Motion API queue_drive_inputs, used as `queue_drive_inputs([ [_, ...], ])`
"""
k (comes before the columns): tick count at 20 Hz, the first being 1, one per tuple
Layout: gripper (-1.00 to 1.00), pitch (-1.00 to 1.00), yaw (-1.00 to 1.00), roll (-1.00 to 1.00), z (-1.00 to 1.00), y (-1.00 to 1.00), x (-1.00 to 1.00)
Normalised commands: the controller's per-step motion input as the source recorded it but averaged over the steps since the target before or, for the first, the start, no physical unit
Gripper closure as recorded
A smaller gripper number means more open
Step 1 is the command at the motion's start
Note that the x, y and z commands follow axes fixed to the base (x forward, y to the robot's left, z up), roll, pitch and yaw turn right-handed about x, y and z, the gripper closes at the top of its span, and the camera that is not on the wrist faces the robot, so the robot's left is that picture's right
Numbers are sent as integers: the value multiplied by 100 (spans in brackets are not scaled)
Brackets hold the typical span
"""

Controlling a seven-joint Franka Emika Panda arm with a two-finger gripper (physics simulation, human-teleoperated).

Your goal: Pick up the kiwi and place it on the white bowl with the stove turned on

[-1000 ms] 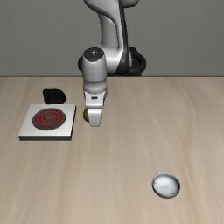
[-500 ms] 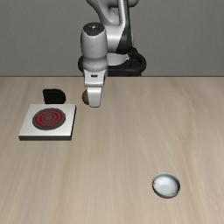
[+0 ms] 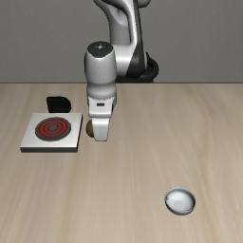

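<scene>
1. My gripper (image 3: pixel 100 133) points straight down over the bench (image 3: pixel 142 161), on the exterior view's left half, just past the right edge of the stove (image 3: pixel 31 144).
2. Gripper state: I cannot tell from this angle whether it is open or closed, as the body of the gripper blocks the line of sight to its tip.
3. The kiwi (image 3: pixel 88 127) shows as a small brownish sliver at the gripper's left edge, in the narrow gap between gripper and stove. Most of it is hidden behind the gripper. I cannot tell whether it rests on the bench or hangs clear of it.
4. The stove is a flat white square plate lying on the bench. Its burner (image 3: pixel 54 127) shows red concentric rings.
5. A small black knob (image 3: pixel 60 102) sits just behind the stove's far edge, a little to the right of the burner's centre in the exterior view.
6. The white bowl (image 3: pixel 179 200) stands on the bench toward the exterior view's lower right, well apart from the gripper, the kiwi and the stove. Its inside reads pale and glossy, and I see nothing in it.
7. My arm (image 3: pixel 102 66) rises from the base at the far side — the wrist link is vertical and white, stacked directly above the gripper.
8. The bench surface is light wood grain, and the wall behind is a flat grey.
</scene>
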Motion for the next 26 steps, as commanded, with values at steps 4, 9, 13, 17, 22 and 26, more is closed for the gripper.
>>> queue_drive_inputs([
  [4, 100, 0, 0, 0, 0, 0, 100],
  [9, 100, 0, 0, 0, 0, 0, 100],
  [13, 100, 0, 0, 0, 0, 75, 25],
  [17, 100, 0, 0, 0, 0, 100, 0],
  [22, 100, 0, 0, 0, 0, 100, 0],
  [26, 100, 0, 0, 0, 0, 100, 0],
])
